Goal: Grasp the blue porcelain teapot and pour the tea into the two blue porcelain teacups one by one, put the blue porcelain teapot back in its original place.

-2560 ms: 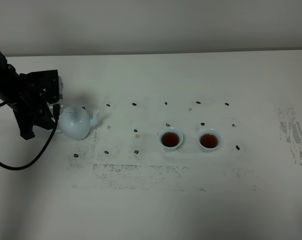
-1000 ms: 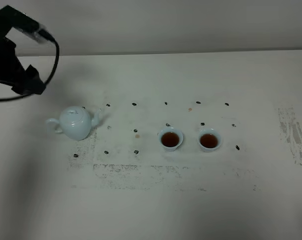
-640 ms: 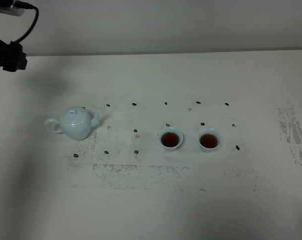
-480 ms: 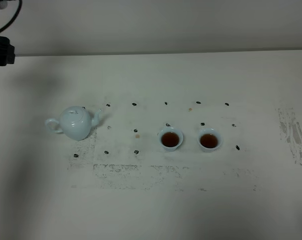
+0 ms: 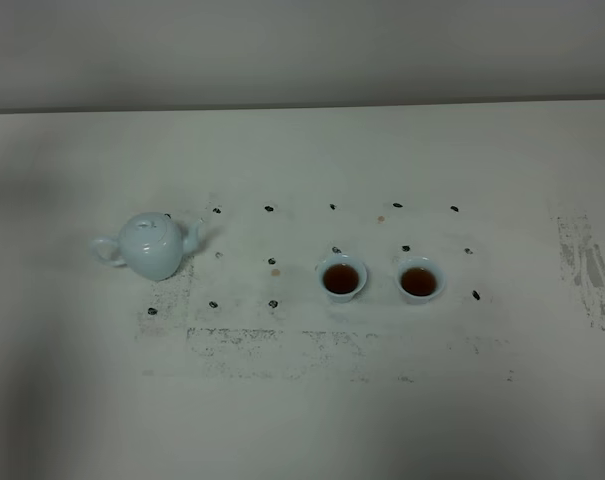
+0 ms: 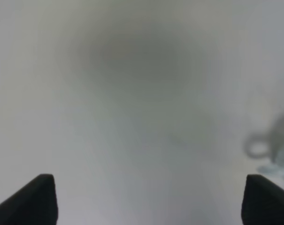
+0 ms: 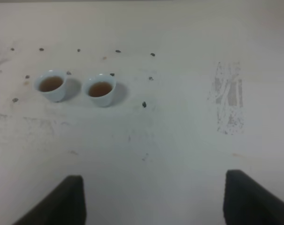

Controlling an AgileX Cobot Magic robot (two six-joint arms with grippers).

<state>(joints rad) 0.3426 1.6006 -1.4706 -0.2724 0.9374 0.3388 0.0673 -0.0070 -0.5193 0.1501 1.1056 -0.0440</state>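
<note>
The blue porcelain teapot (image 5: 150, 245) stands upright on the white table at the left, spout toward the cups, handle to the left; nothing holds it. It shows blurred at the edge of the left wrist view (image 6: 273, 145). The two blue porcelain teacups (image 5: 341, 278) (image 5: 418, 280) stand side by side at the middle, both holding brown tea; they also show in the right wrist view (image 7: 51, 85) (image 7: 100, 89). Neither arm shows in the exterior view. My left gripper (image 6: 149, 199) is open and empty, well away from the teapot. My right gripper (image 7: 153, 199) is open and empty, above bare table.
Small dark marks dot the table (image 5: 302, 400) around the pot and cups. A scuffed grey patch (image 5: 586, 265) lies at the right; it also shows in the right wrist view (image 7: 228, 96). The wall runs along the table's far edge.
My left arm let go of the teapot's handle, rose up and away to the upper left, and has left the exterior view. The teapot and cups have not moved.
</note>
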